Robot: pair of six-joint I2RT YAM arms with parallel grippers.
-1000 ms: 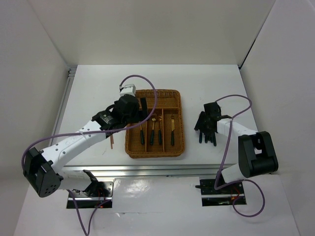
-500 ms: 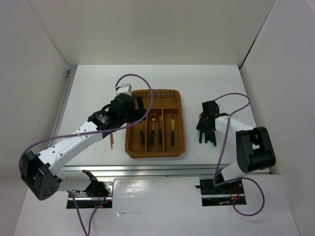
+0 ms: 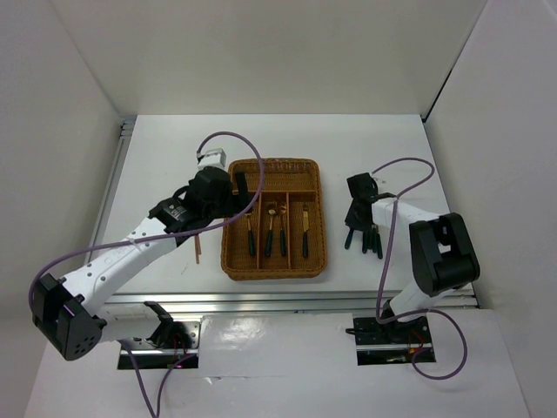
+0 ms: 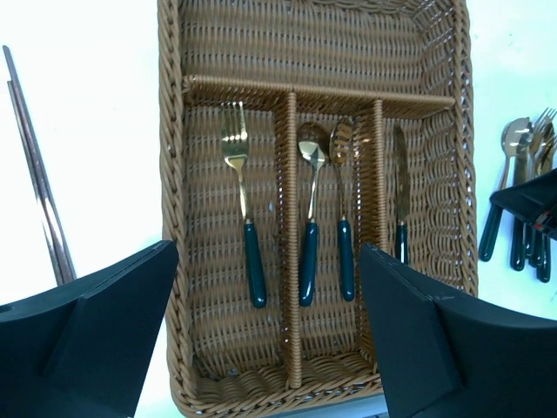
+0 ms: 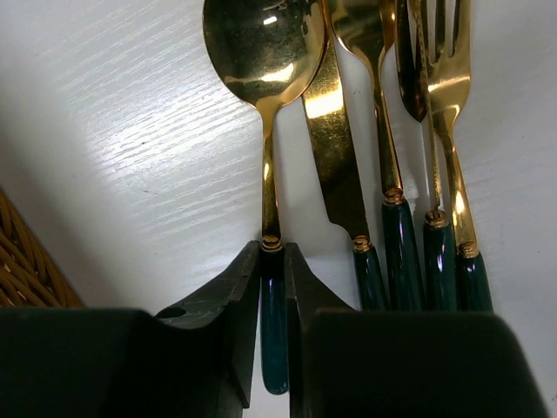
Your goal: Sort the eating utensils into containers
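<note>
Spoon [image 5: 264, 61] | clamped in right gripper [image 5: 272, 254] | knife [image 5: 335, 148] alongside, perhaps touching | tray [image 5: 22, 261] near

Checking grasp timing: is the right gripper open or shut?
Shut on the spoon: in the right wrist view the right gripper pinches its dark green handle just below the gold neck.

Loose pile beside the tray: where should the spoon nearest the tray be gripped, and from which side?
Its green handle just below the gold neck, from above: the spoon lies flat at the pile's edge, bare table on one side. The right hand pinches there.
</note>
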